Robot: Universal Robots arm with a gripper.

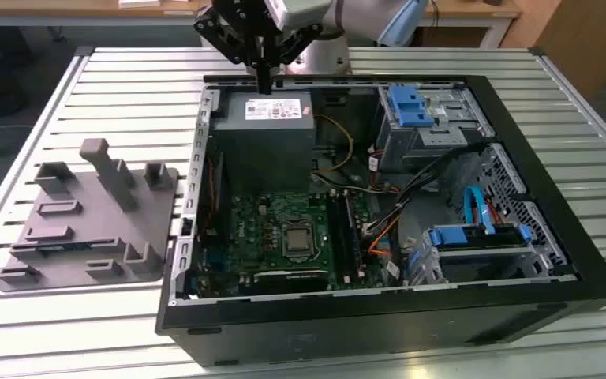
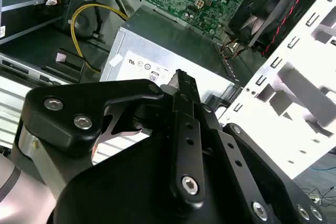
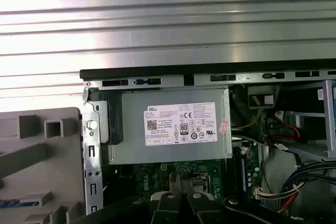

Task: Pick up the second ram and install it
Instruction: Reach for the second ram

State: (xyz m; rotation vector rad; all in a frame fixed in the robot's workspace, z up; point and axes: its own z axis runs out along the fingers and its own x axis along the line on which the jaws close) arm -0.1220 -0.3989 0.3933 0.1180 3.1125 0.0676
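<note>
Black metal gripper (image 1: 266,84) is seen hanging over the rear edge of the open computer case (image 1: 387,324). Its jointed links are splayed above, and the two flat, screw-studded fingers (image 2: 187,129) are pressed together at the tips.

Directly below the tips lies the power supply (image 3: 173,124), a boxy grey sheet-metal unit with a white label. Just beside it, a looped yellow cable (image 2: 79,19) is seen. Farther from the gripper, deeper in the case, the green motherboard (image 1: 282,233) is laid flat with its long black slots (image 1: 342,229). Blue plastic drive brackets (image 1: 409,106) are set well away from the gripper, toward the exterior view's right.

The second ram (image 1: 66,245), a thin dark blue-green strip, appears to be seated in a pocket of the fixture (image 1: 103,213). It lies outside the case, well apart from the gripper, toward the exterior view's left. The fixture is matte grey plastic, blocky, with upright posts and rectangular pockets. Case and fixture are both rested on the table (image 1: 124,87), made of ribbed bright metal slats.
</note>
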